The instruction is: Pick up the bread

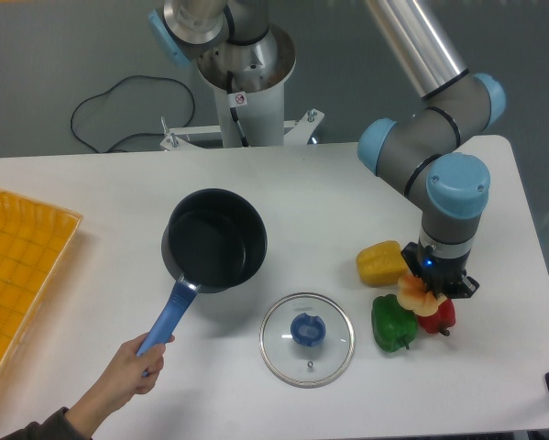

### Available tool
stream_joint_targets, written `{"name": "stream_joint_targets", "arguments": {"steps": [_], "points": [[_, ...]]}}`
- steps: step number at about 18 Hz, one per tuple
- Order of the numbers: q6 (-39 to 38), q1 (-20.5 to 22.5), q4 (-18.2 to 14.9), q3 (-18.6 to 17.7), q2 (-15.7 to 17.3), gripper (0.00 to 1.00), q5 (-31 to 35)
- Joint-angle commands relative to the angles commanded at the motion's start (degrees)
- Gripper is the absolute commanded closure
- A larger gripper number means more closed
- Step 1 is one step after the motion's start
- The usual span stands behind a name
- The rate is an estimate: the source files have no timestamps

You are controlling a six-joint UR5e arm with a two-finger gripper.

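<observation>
The bread point(412, 294) is a small lumpy orange and peach piece lying on the white table at the right, wedged among the toy peppers. My gripper point(432, 285) hangs straight down over it, low, and its body hides the bread's upper right part. The dark fingers are closed on the bread, holding it. A yellow pepper point(380, 262) lies just left of it, a green pepper point(392, 323) in front, and a red pepper point(439, 316) to the front right.
A person's hand point(120, 374) holds the blue handle point(169, 316) of a black pot point(214, 241) at the table's middle. A glass lid point(307, 338) with a blue knob lies in front. An orange tray point(13, 275) sits at the left edge.
</observation>
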Motion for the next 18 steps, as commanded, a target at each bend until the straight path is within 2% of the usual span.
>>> {"name": "stream_joint_targets", "arguments": {"steps": [6, 13, 15, 18], "points": [[-0.4, 0.0, -1.0, -0.8, 4.0, 1.0, -0.1], [-0.4, 0.1, -13.3, 0.2, 9.1, 1.0, 0.3], [-0.4, 0.0, -16.0, 0.5, 10.1, 1.0, 0.4], [0.0, 0.1, -18.3, 1.7, 10.4, 1.0, 0.4]]}}
